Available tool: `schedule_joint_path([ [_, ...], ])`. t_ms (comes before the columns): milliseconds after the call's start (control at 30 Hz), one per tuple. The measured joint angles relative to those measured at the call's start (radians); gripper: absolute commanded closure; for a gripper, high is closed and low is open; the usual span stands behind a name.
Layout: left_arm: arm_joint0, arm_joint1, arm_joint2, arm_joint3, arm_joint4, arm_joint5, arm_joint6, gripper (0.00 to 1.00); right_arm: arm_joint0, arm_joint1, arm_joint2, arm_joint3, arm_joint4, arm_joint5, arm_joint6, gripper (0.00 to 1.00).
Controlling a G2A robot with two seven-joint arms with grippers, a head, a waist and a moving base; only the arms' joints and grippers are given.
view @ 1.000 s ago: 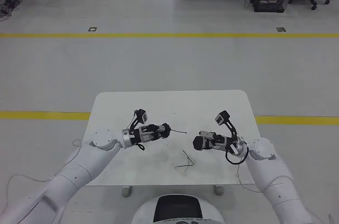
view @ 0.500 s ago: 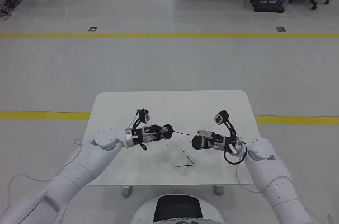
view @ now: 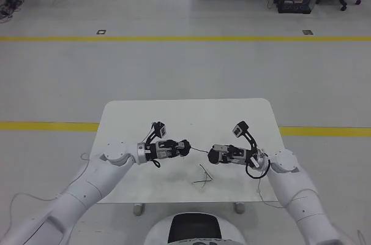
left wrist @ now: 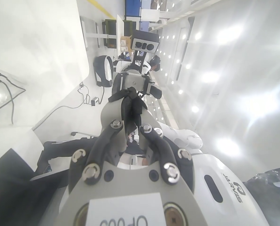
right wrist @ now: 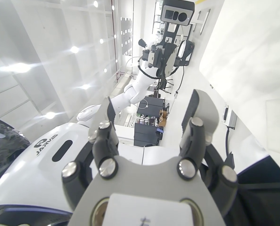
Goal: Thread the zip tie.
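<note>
Left tool above the middle of the bench, pinched tight on a zip tie by one end. Black strap squeezed between the closed pads in the left wrist view. Thin tail sticking out toward the right, tip close to the other tool; touching or not, impossible to tell. Nearer the robot, just under that gap, a few spare ties lying loose and crossed on the white top. Right tool pointed straight at the left one, near it, over the bench's right half. Fingers spread wide apart, with nothing held between them.
</note>
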Motion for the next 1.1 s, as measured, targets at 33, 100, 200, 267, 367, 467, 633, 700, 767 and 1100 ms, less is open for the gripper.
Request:
schedule_joint_path([
  [33,0.001,-0.001,0.0,0.0,0.0,0.001,-0.003,1.0,0.0,-0.001,0.0,0.001,-0.002,0.0,-0.002,0.61],
  [100,0.001,-0.002,-0.001,0.001,0.003,0.001,-0.005,1.0,0.0,-0.002,0.0,0.003,-0.008,0.0,-0.005,0.64],
  [200,0.002,-0.004,-0.003,0.002,0.008,0.003,-0.005,1.0,0.0,-0.005,-0.002,0.006,-0.014,0.0,-0.006,0.69],
  [267,0.003,-0.005,-0.005,0.004,0.01,0.003,0.001,1.0,0.002,-0.006,-0.004,0.007,-0.018,0.0,-0.006,0.7],
  [367,0.004,-0.006,-0.007,0.003,0.014,0.004,0.005,1.0,0.004,-0.009,-0.007,0.011,-0.022,0.0,-0.006,0.71],
  [467,0.006,-0.008,-0.009,0.004,0.017,0.005,0.005,1.0,0.006,-0.011,-0.009,0.013,-0.024,0.0,-0.006,0.74],
  [633,0.007,-0.01,-0.013,0.007,0.022,0.007,0.003,1.0,0.007,-0.014,-0.01,0.018,-0.027,0.0,-0.006,0.79],
  [700,0.007,-0.012,-0.015,0.008,0.024,0.007,0.002,1.0,0.007,-0.015,-0.009,0.021,-0.03,0.0,-0.009,0.8],
  [767,0.007,-0.012,-0.016,0.009,0.024,0.008,0.002,1.0,0.008,-0.016,-0.008,0.023,-0.033,0.0,-0.012,0.82],
  [1100,0.009,-0.016,-0.024,0.013,0.035,0.012,-0.002,1.0,0.011,-0.02,-0.01,0.027,-0.044,0.0,-0.02,0.89],
])
